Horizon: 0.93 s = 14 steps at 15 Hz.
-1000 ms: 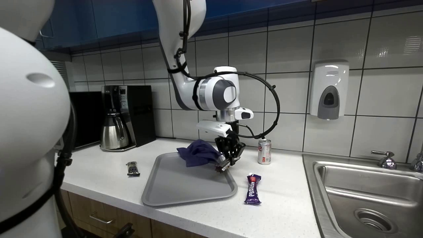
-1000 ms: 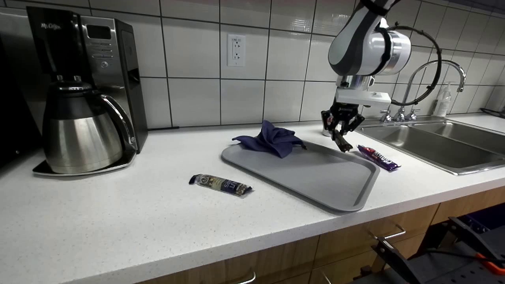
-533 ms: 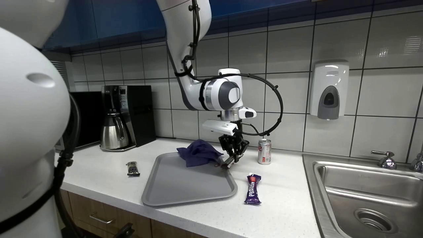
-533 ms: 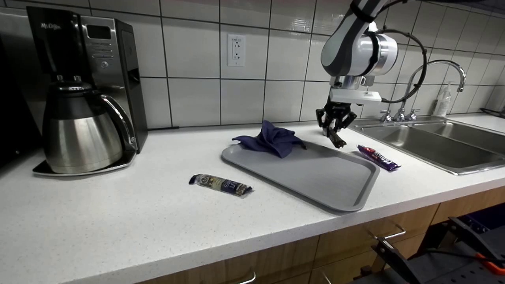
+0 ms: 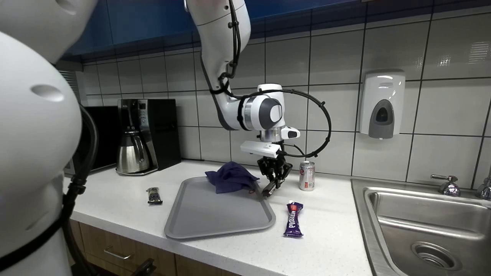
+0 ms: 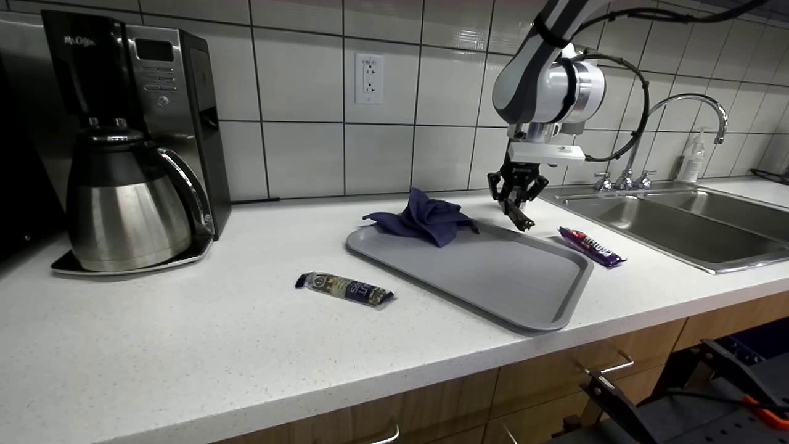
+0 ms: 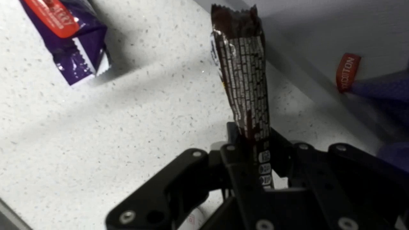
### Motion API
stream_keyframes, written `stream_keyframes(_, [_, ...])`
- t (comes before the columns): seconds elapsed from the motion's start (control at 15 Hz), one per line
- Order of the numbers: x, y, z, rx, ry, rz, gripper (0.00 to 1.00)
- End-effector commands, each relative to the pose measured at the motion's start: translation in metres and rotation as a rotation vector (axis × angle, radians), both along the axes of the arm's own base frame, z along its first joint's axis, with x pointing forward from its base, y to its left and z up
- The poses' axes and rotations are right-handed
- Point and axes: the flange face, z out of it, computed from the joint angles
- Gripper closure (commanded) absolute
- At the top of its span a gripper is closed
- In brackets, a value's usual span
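Observation:
My gripper [image 7: 250, 137] is shut on a snack bar [image 7: 243, 76] in a dark brown wrapper with pale printed lines. The bar juts out from between the fingers, and its near end is partly hidden by them. In both exterior views the gripper [image 5: 274, 183] [image 6: 515, 200] hangs over the counter by the back corner of a grey tray [image 5: 215, 224], with the bar [image 5: 269, 189] [image 6: 519, 217] tilted downward. A purple cloth [image 6: 425, 219] lies crumpled on the tray; its red tag [image 7: 348, 72] shows in the wrist view. A purple bar [image 5: 293, 220] [image 7: 64, 41] lies beside the tray.
A silver can [image 5: 307, 176] stands near the gripper, toward the tiled wall. Another small wrapped bar [image 6: 345, 288] lies across the tray from it. A coffee maker [image 6: 172, 111] with a steel carafe [image 6: 126, 209] and a sink [image 5: 429, 214] flank the counter.
My gripper has shifted a little toward the back wall and the can, carrying the brown bar with it. Cloth, tray and the other bars have stayed put.

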Motion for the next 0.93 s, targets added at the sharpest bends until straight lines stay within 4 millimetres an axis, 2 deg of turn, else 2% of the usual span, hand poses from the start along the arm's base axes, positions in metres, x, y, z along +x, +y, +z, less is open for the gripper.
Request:
stream_keyframes(0.0, [0.017, -0.011, 0.003, -0.021, 0.01, 0.037, 0.94])
stream_keyframes(0.33, [0.024, -0.022, 0.0, -0.042, 0.007, 0.047, 0.94])
stream_keyframes(0.87, [0.029, -0.027, -0.014, -0.063, 0.025, 0.058, 0.94])
